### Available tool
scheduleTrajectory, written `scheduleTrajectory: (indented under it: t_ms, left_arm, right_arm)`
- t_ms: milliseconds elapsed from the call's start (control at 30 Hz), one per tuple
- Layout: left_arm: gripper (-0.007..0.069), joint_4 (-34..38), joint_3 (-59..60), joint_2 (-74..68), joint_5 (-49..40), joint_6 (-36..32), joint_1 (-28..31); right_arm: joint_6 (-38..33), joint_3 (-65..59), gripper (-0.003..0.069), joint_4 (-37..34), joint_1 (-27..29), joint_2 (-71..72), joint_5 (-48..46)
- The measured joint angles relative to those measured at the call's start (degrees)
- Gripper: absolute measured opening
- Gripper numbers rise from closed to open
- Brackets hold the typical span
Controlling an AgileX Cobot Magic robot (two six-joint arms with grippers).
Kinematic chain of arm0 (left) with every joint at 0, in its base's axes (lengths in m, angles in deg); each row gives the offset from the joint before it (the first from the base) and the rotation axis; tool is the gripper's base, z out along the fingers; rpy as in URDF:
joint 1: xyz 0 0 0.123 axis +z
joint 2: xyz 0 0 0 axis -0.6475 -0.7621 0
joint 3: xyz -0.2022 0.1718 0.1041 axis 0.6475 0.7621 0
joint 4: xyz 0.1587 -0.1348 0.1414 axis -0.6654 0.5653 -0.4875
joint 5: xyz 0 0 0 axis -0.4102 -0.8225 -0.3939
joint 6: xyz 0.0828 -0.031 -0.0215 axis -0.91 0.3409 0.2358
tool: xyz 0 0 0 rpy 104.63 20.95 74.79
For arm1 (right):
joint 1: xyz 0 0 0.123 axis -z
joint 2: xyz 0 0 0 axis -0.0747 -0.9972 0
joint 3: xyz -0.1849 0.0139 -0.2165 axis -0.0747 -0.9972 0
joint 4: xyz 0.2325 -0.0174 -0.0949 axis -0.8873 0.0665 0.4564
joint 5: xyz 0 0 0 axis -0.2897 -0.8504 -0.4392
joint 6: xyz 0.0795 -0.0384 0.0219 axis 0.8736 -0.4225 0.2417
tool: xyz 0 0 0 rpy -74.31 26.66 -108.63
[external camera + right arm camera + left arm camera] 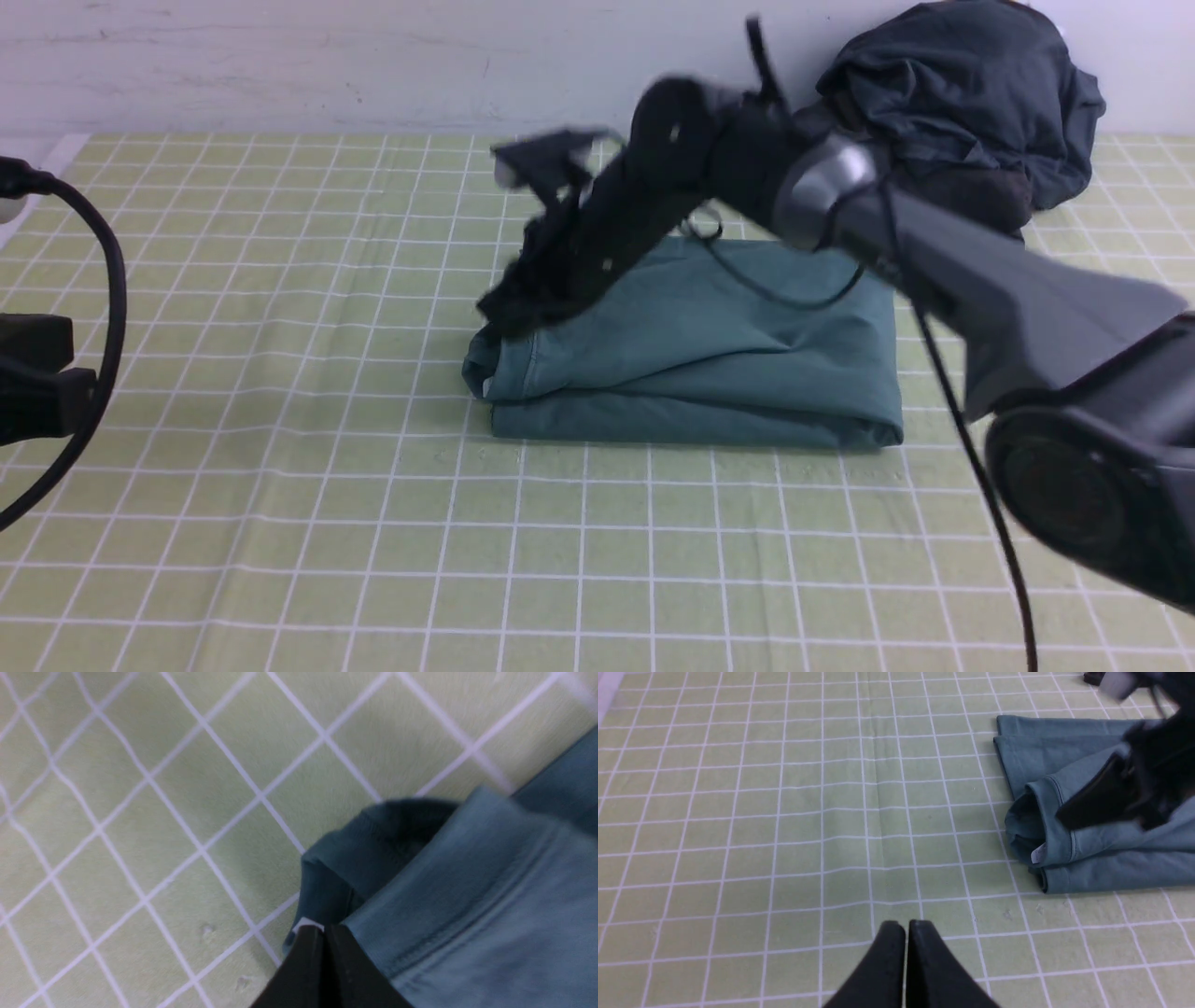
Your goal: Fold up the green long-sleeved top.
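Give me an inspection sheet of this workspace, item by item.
Surface: green checked cloth, flat, with faint creases.
Job's things: green long-sleeved top lies folded into a compact rectangle at centre; white label shows at its left end.
Clutter: dark grey garments piled at the far right.
Grippers: left claw shut, empty, above bare cloth; right claw shut, over the top's left end; it pinches no fabric.
Cables: black cable hangs along the right arm; another loops at the left edge.
Surroundings: pale wall behind.

A robot test bench, lab-like rather than homely — a green checked tablecloth (280,523) against a bare white wall (327,56), robot arms (980,271) overhead.
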Motion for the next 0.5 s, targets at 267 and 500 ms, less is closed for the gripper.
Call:
scheduleTrajectory:
  t_ms: [267, 500]
  left_arm:
    - [-0.0003, 0.1, 0.0, 0.0, 0.1, -0.2, 0.0]
    - [-0.0003, 0.2, 0.0, 0.0, 0.1, -0.3, 0.0]
  right_arm:
    - [0.7, 13.7, -0.0010, 20.9, 0.6, 27.6, -4.5]
    - [4.7, -4.8, -0.0010, 26.6, 7.6, 49.9, -3.9]
